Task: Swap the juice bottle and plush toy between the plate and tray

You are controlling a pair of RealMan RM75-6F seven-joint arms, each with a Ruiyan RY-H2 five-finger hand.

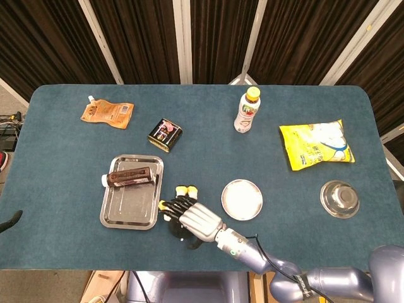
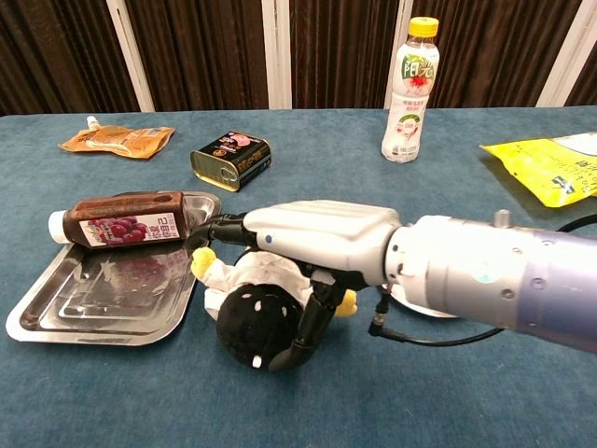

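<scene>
1. Now we see our right hand [image 2: 312, 238] reaching across the lower middle of the chest view, lying over the plush toy [image 2: 256, 322]; its dark fingers [image 1: 178, 205] extend toward the tray and the thumb curls down beside the toy's black head.
2. Whether the hand actually grips the toy we cannot tell, since the palm hides most of the contact; the fingers look draped over its body rather than closed around it.
3. We find the plush toy on the blue table [image 1: 57, 158], between the tray [image 1: 123, 214] and the plate [image 1: 242, 199], at lower centre of the head view, resting in neither.
4. Our juice bottle [image 2: 119, 219] lies on its side across the far end of the tray at the left of the chest view, white cap pointing left and overhanging the rim.
5. The plate sits bare just right of the toy in the head view; in the chest view the forearm covers nearly all of it.
6. Further back we see a small tin can [image 1: 165, 134], an orange pouch [image 1: 107, 113] at upper left, an upright drink bottle with a yellow cap [image 1: 247, 110], a yellow snack bag [image 1: 315, 144] at right and a small metal bowl [image 1: 339, 199] below it.
7. Our left hand shows only as a dark sliver at the left edge of the head view [image 1: 9, 221], too little to judge its pose.
</scene>
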